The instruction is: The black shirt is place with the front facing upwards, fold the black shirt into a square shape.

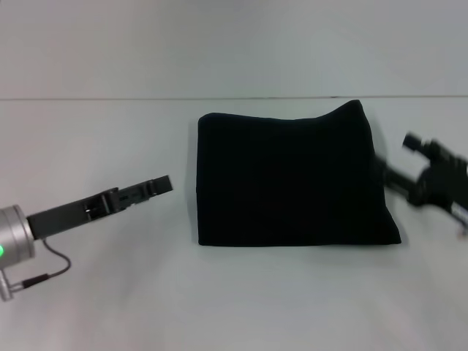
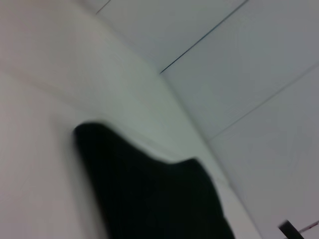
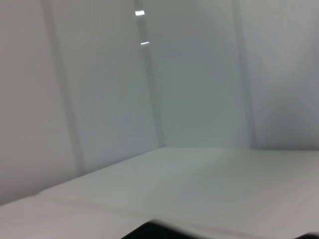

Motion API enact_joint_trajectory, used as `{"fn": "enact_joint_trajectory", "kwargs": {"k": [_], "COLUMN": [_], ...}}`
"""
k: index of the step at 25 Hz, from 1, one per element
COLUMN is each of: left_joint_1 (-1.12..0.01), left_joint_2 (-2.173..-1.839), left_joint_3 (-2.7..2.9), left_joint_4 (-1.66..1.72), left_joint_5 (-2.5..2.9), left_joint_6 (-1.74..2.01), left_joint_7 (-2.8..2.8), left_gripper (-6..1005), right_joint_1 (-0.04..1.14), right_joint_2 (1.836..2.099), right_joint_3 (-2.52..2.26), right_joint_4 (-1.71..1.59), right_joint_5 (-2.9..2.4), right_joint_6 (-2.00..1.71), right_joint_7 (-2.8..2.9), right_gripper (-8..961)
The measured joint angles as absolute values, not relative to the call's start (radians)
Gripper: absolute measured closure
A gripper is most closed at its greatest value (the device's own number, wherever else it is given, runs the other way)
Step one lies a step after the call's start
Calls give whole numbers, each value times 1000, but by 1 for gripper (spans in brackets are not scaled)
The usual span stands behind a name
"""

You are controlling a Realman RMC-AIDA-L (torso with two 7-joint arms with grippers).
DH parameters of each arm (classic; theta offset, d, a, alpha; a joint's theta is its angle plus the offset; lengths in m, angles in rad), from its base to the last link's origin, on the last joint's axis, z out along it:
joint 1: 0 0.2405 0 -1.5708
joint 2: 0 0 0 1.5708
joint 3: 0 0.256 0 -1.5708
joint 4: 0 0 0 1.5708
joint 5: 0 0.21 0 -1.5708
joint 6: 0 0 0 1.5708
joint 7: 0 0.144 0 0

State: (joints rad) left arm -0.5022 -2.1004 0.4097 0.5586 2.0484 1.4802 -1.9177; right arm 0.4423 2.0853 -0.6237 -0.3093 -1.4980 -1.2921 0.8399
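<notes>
The black shirt (image 1: 289, 179) lies folded into a rough square in the middle of the white table (image 1: 95, 139), plain black side up, with no lettering showing. In the left wrist view the black shirt (image 2: 149, 199) is a dark mass. In the right wrist view only a dark strip of the black shirt (image 3: 149, 232) shows. My left gripper (image 1: 159, 186) hovers just left of the shirt, apart from it and holding nothing. My right gripper (image 1: 396, 157) is off the shirt's right edge, blurred, its jaws spread open and empty.
The table's far edge meets a pale wall (image 1: 234, 44) behind the shirt. Bare tabletop (image 1: 241, 307) lies in front of the shirt and on both sides of it.
</notes>
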Motion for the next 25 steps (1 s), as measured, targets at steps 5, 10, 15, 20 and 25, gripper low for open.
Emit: {"fn": "enact_joint_trajectory", "kwargs": {"k": [5,10,15,20,25], "left_joint_1": [-568,-606,-617,-630,-635], "left_joint_2": [-2061,-2053,-2068,-2084,-2091], "left_joint_3": [411,435,519,539,540], "left_joint_4": [598,579,564,532,514], "left_joint_5": [2240,2278,2280,2281,2276], "left_joint_6": [1492,1486,1420,1364,1321], "left_joint_7": [-2281,-2414,-2536,-2574,-2586], "left_gripper": [62,65,68,71,74], "right_joint_1": [365,334,332,335,333], "right_joint_2": [2081,2085,2084,2081,2082], "right_joint_3": [-634,-635,-635,-633,-635], "right_joint_4": [-320,-321,-322,-324,-330], "right_joint_5": [-1628,-1719,-1785,-1811,-1817], "right_joint_6": [-1401,-1417,-1401,-1388,-1368], "right_joint_7": [830,818,817,818,824], "right_gripper": [96,96,96,96,96]}}
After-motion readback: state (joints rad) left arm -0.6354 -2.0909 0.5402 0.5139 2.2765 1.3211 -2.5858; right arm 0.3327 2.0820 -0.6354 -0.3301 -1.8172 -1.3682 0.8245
